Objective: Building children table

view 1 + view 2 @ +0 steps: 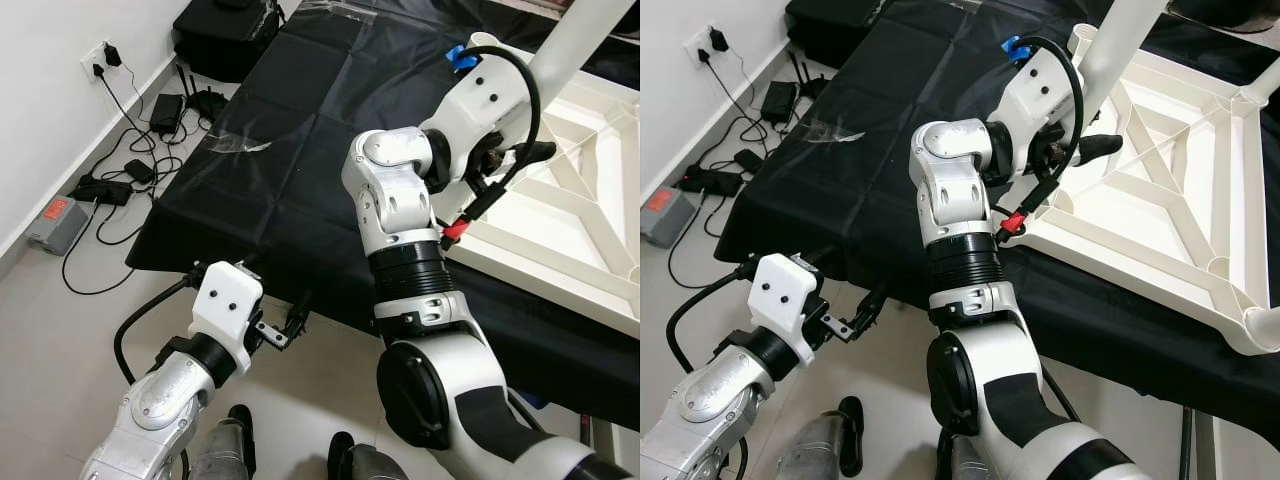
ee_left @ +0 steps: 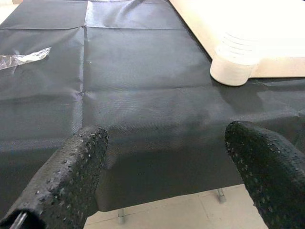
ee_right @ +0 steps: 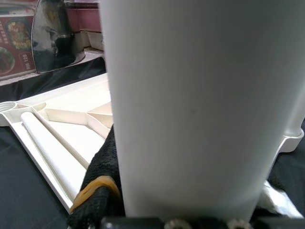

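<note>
A white children's table top (image 1: 1118, 262) lies upside down on the black-clothed table (image 1: 890, 120), ribs facing up. My right gripper (image 1: 1092, 125) is shut on a white table leg (image 1: 1120, 35), which stands tilted over the top's near-left corner. In the right wrist view the leg (image 3: 190, 105) sits against a black finger (image 3: 102, 164); a second leg (image 3: 50, 145) lies inside the top. My left gripper (image 1: 295, 318) hangs low at the table's front edge, open, with nothing between its fingers (image 2: 76, 167). A round corner socket (image 2: 234, 67) shows ahead of it.
Cables, adapters and a wall socket (image 1: 105, 58) crowd the floor at left, with a grey and orange box (image 1: 55, 222). A black bag (image 1: 225, 35) sits at the far end. Clear plastic wrap (image 1: 240, 145) lies on the cloth. Tiled floor lies below the front edge.
</note>
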### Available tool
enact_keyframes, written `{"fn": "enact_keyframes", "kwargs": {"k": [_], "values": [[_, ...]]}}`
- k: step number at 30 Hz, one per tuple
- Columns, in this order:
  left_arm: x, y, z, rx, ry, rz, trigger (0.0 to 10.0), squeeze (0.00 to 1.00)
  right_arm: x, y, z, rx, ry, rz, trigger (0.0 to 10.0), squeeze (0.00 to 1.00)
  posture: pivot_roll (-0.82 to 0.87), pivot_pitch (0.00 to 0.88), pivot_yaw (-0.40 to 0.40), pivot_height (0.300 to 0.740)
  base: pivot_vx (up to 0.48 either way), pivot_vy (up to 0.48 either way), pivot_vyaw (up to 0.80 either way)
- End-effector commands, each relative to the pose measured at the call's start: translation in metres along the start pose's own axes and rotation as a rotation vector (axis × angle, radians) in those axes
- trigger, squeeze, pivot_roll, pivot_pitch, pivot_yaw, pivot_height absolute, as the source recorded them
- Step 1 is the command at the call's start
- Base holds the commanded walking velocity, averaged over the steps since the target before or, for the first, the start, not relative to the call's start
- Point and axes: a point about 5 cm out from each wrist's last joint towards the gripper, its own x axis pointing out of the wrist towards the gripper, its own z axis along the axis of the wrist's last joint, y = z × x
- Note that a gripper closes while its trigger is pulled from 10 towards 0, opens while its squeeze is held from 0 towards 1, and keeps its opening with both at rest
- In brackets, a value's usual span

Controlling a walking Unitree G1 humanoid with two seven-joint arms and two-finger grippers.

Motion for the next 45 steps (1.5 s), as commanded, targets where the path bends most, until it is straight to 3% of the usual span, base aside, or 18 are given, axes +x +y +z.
{"fn": "enact_keyframes", "kwargs": {"k": [1, 8, 21, 31, 37, 45], "values": [[-0.001, -0.002, -0.002, 0.000, 0.010, -0.005, 10.0, 0.00, -0.008, -0.012, -0.052, -0.181, 0.149, -0.020, 10.0, 0.00, 0.21, 0.355, -0.102, 0.740, 0.000, 0.000, 0.00], [-0.001, -0.002, -0.002, -0.001, 0.011, -0.003, 10.0, 0.00, -0.010, -0.011, -0.052, -0.161, 0.161, 0.007, 10.0, 0.00, 0.21, 0.357, -0.101, 0.740, 0.000, 0.000, 0.00], [0.000, -0.002, -0.002, -0.003, 0.009, -0.003, 10.0, 0.00, -0.015, 0.004, 0.013, 0.071, -0.033, 0.112, 10.0, 0.00, 0.20, 0.355, -0.099, 0.740, 0.000, 0.000, 0.00], [-0.001, -0.002, -0.003, -0.002, 0.009, 0.000, 10.0, 0.00, -0.016, 0.006, 0.040, 0.157, -0.084, 0.131, 10.0, 0.00, 0.20, 0.357, -0.098, 0.740, 0.000, 0.000, 0.00], [0.000, -0.002, -0.002, -0.004, 0.006, -0.001, 10.0, 0.00, -0.015, 0.007, 0.037, 0.141, -0.069, 0.140, 10.0, 0.00, 0.20, 0.356, -0.100, 0.740, 0.000, 0.000, 0.00], [-0.001, -0.001, -0.002, -0.003, 0.005, 0.003, 10.0, 0.00, -0.015, 0.003, -0.007, -0.009, 0.008, 0.169, 10.0, 0.00, 0.20, 0.358, -0.098, 0.740, 0.000, 0.000, 0.00]]}}
